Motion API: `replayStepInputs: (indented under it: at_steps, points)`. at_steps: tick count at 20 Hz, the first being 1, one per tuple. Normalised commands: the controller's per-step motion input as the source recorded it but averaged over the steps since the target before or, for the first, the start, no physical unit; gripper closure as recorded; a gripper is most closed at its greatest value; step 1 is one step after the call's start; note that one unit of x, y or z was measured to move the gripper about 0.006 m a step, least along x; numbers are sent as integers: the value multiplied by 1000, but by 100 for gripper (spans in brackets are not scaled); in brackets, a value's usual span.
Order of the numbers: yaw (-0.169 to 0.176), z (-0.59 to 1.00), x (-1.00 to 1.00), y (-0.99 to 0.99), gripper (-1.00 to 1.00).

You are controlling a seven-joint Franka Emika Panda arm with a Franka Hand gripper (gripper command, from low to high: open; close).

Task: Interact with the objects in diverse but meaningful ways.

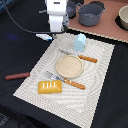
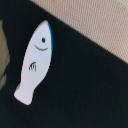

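Note:
A small white-and-blue piece [image 1: 44,36], shaped like a fish, lies flat on the black surface just off the placemat's far corner. The wrist view shows it close up as a white fish [image 2: 36,62] with a blue edge and a drawn eye and mouth. My gripper [image 1: 56,31] hangs just above and beside it, not holding it. Its fingers are too unclear to show whether they are open or shut. A pale blue carton block [image 1: 80,42] stands on the placemat. The yellow-orange bread loaf [image 1: 50,87] lies on the mat's left side. The reddish-brown sausage stick [image 1: 17,76] lies on the black surface at the exterior view's left.
The woven placemat [image 1: 95,95] carries a tan plate [image 1: 69,66] with wooden-handled cutlery [image 1: 74,83] beside it. Grey pots [image 1: 91,14] stand on a brown board at the back. A pale bowl [image 1: 123,17] sits at the exterior view's right edge. A black cable runs behind the arm.

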Motion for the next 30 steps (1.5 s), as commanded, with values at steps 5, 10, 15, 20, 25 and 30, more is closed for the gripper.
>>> replayStepInputs:
  at_steps: [5,10,15,20,25,30]
  points:
    - [-95,-394,-754,0,-100]
    - [-118,-429,-687,0,-100]
    - [-72,-428,-717,94,-100]
    - [-16,-264,-329,322,-100]
    - [0,-317,-285,315,-100]
    - [0,-308,-229,253,100]
